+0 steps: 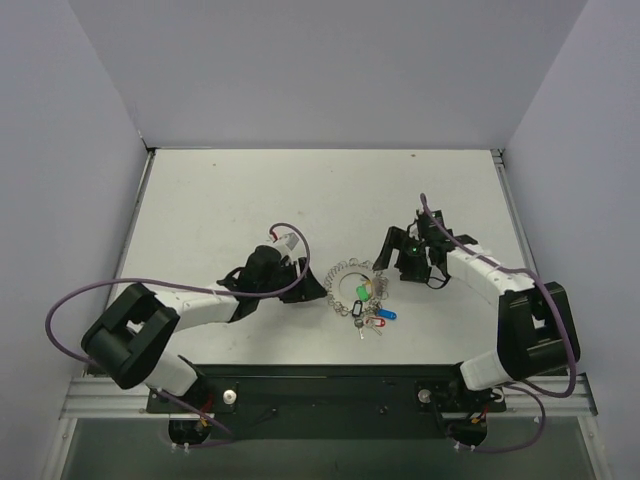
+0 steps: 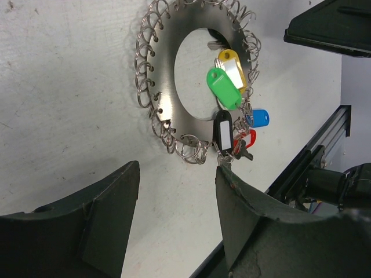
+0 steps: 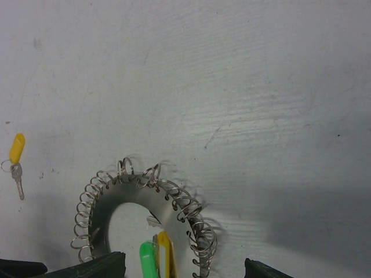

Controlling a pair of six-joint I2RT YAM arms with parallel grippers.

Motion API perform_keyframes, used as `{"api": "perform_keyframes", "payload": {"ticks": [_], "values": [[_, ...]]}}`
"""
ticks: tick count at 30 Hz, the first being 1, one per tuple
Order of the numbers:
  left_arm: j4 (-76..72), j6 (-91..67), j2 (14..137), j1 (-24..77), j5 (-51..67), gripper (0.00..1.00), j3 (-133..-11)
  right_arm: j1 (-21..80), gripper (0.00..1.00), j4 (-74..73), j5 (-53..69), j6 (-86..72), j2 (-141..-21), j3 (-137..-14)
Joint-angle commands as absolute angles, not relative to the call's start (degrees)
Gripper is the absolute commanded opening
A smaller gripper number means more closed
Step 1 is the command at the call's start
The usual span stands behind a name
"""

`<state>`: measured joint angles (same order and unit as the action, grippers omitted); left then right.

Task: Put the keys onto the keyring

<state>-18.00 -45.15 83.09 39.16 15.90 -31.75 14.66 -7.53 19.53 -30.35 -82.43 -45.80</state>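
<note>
Two tools show in your overhead view, one on either side of the flat silvery metal disc keyring (image 1: pixel 349 283) fringed with small wire split rings. The keyring lies on the pale grey table (image 1: pixel 220 200), just below the middle of the frame. The left tool (image 1: pixel 310 285) sits just to the left of it and the right tool (image 1: pixel 395 265) to its upper right. In your left wrist view the left tool (image 2: pixel 177 220) is open. Its two dark fingers (image 2: pixel 87 226) fill the bottom of the frame with bare table between them, gripping nothing. The keyring (image 2: pixel 168 87) lies flat in the upper middle. The keys (image 2: pixel 235 104) cluster at its right rim. The yellow-tagged key (image 2: pixel 229 62) and the green-tagged key (image 2: pixel 225 87) lie across the metal band. The blue-tagged key (image 2: pixel 258 119), the black-tagged key (image 2: pixel 223 130) and the red-tagged key (image 2: pixel 250 139) sit at the rim's lower right. The black one is just beside the tip of the right-hand finger; you cannot tell whether they touch. In your right wrist view the right tool (image 3: pixel 179 269) also stands open. Only its fingertips (image 3: pixel 87 267) show at the bottom edge, spread wide, with the near part of the keyring (image 3: pixel 110 200) between them and nothing clamped. A loose yellow-headed key (image 3: pixel 16 155) on its own small ring lies apart on the table at the left edge of that frame, well clear of the keyring.
</note>
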Motion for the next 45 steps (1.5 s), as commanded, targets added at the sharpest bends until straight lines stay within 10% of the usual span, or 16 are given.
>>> {"api": "perform_keyframes", "payload": {"ticks": [1, 26, 45], "values": [[-22.8, -45.6, 85.6, 39.6, 16.1, 0.64, -33.9, 14.8, 0.81, -7.9, 22.9, -32.1, -84.5, -46.2], [-23.0, -47.5, 101.5, 41.9, 15.3, 0.31, -41.0, 16.8, 0.53, -1.5, 27.8, -33.3, -97.3, -52.6], [-19.9, -47.2, 88.9, 51.0, 9.5, 0.34, -35.5, 21.7, 0.53, -3.9, 24.1, -31.5, -98.8, -59.4]]}}
